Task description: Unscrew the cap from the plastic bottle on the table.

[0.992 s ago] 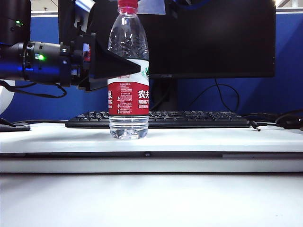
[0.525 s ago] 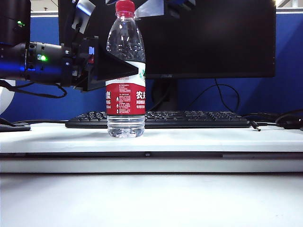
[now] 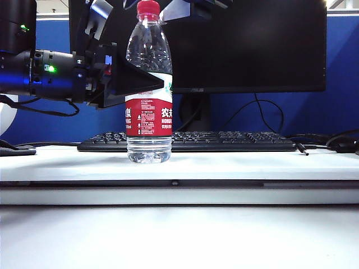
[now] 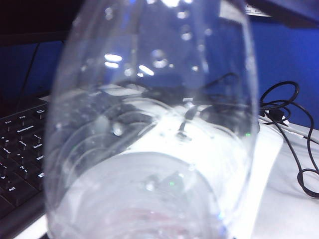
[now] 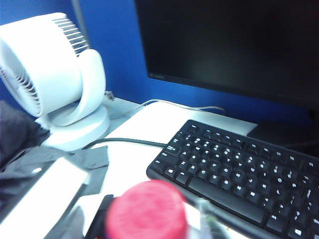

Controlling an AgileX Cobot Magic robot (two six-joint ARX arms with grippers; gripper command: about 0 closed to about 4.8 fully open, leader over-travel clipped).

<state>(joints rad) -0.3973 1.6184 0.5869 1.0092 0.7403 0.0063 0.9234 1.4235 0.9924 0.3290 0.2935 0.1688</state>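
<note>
Standing on the white tabletop, a little toward nine o'clock from its middle, is the plastic bottle, upright, its red and white label facing the room. The left gripper reaches in from nine o'clock at the level of the label's upper edge. Its jaws are clasped around the bottle's body: one black finger crosses the front and the other is hidden behind. From that arm's wrist camera the clear wall of the bottle fills nearly everything.

At twelve o'clock, on the bottle's neck, sits the red cap, and the right gripper hangs over it with pale finger parts showing on either side. Whether those jaws are pressing the cap or standing off it I cannot tell; the wrist view is blurred there.

Behind the bottle lies a black keyboard. Behind that stands a dark monitor, with a white fan off toward nine o'clock.
</note>
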